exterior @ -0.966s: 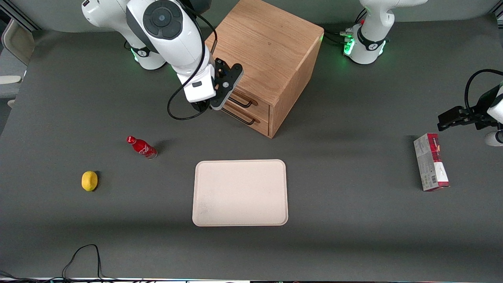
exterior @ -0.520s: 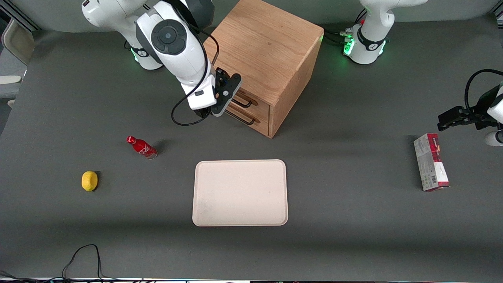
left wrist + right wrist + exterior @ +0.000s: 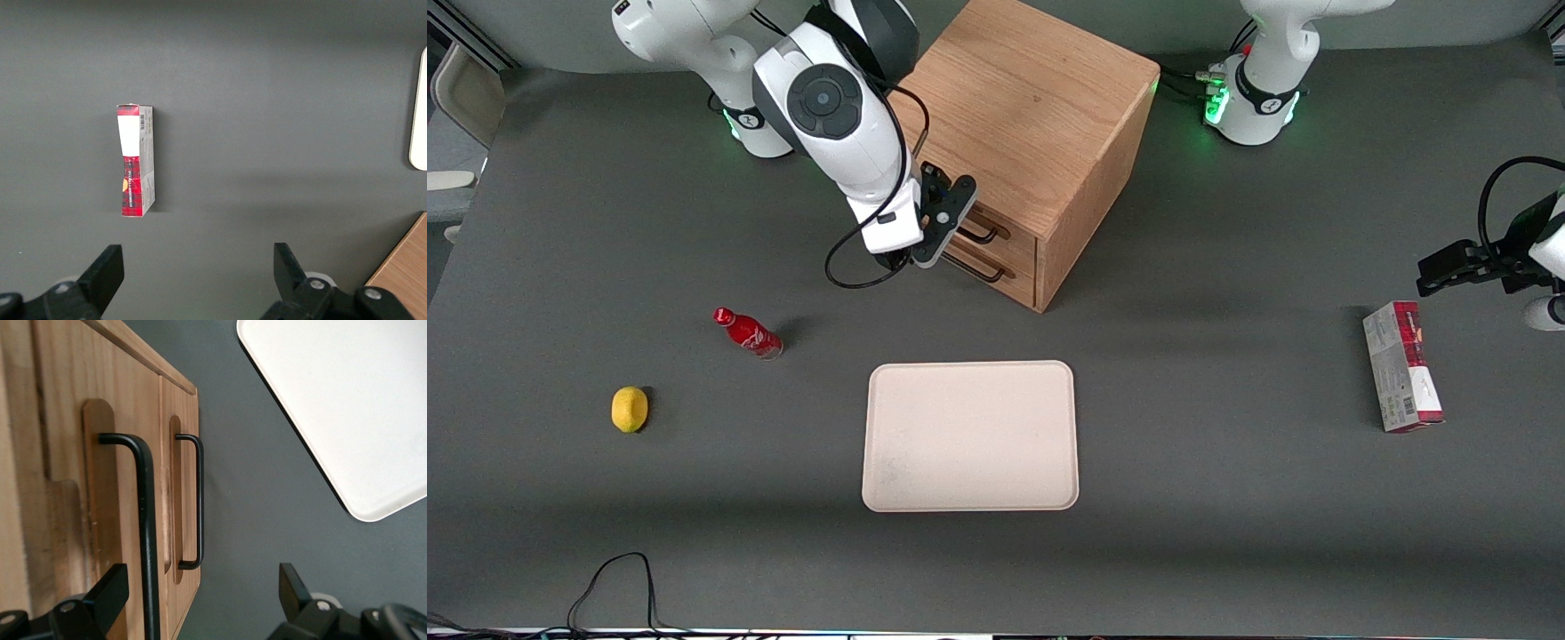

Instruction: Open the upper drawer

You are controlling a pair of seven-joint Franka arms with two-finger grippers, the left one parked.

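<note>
The oak cabinet (image 3: 1032,98) stands at the back of the table with both drawers shut. The upper drawer (image 3: 1009,238) has a dark bar handle (image 3: 984,235); the lower drawer's handle (image 3: 978,269) sits just below it. My right gripper (image 3: 935,242) is in front of the drawer fronts, at the end of the handles nearest the working arm's base. In the right wrist view the gripper (image 3: 200,587) is open wide. The upper drawer's handle (image 3: 148,520) runs between the fingers, close to one finger (image 3: 107,590), without touching it. The lower handle (image 3: 199,500) lies farther off.
A cream tray (image 3: 969,436) lies nearer the front camera than the cabinet and also shows in the right wrist view (image 3: 347,400). A red bottle (image 3: 747,332) and a lemon (image 3: 630,409) lie toward the working arm's end. A red-and-white box (image 3: 1401,378) lies toward the parked arm's end.
My right gripper has moved closer to the drawer fronts and a little lower, with the arm leaning in toward the cabinet. The drawers have not moved.
</note>
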